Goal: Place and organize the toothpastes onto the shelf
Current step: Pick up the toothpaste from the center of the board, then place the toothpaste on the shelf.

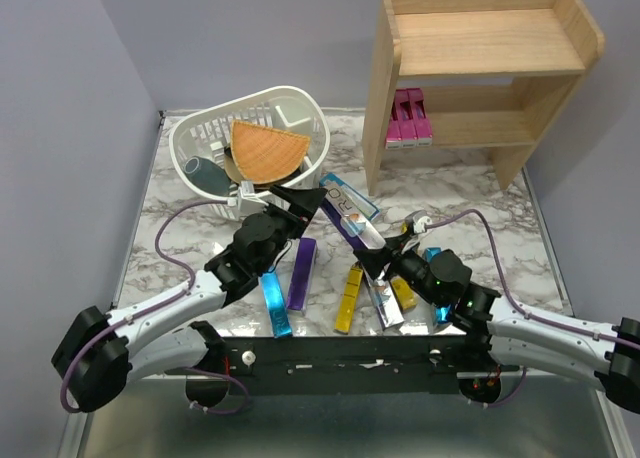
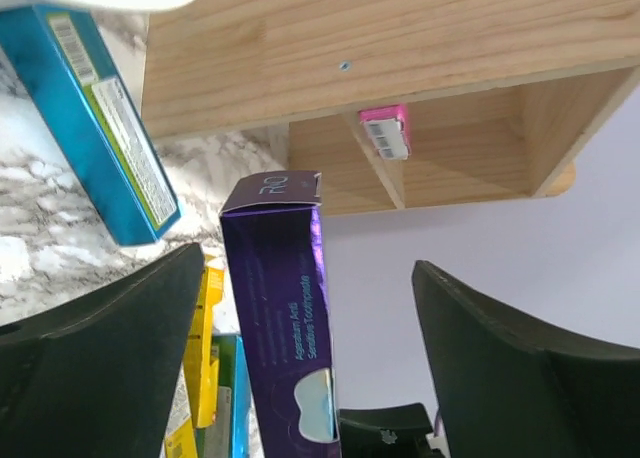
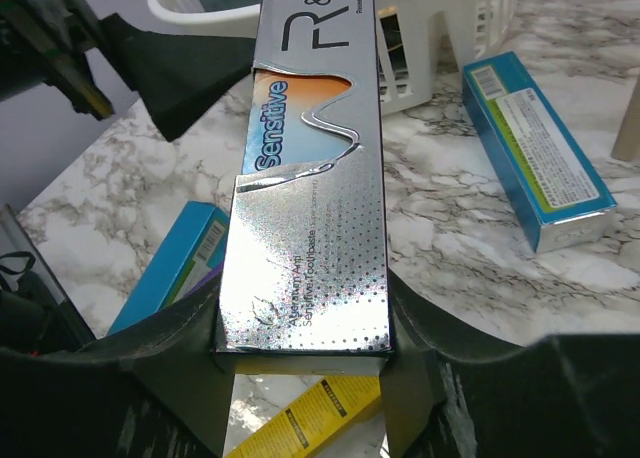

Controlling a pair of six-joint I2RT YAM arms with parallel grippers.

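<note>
From above, the purple-silver toothpaste carton (image 1: 345, 216) hangs over the bench (image 1: 470, 200), well short of the shelf (image 1: 378, 98). Left wrist: the left claw (image 2: 305, 268) is spread wide, clear of the carton. Right wrist: the right claw (image 3: 305, 323) seems clamped on the carton's end.

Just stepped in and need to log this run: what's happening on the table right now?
The two arms share one purple-silver toothpaste carton. The right gripper is closed on one end, while the left gripper stands open around the other end, its fingers clear of the box. A few pink cartons sit on the lower tier of the shelf. Other loose cartons lie on the marble table.
</note>
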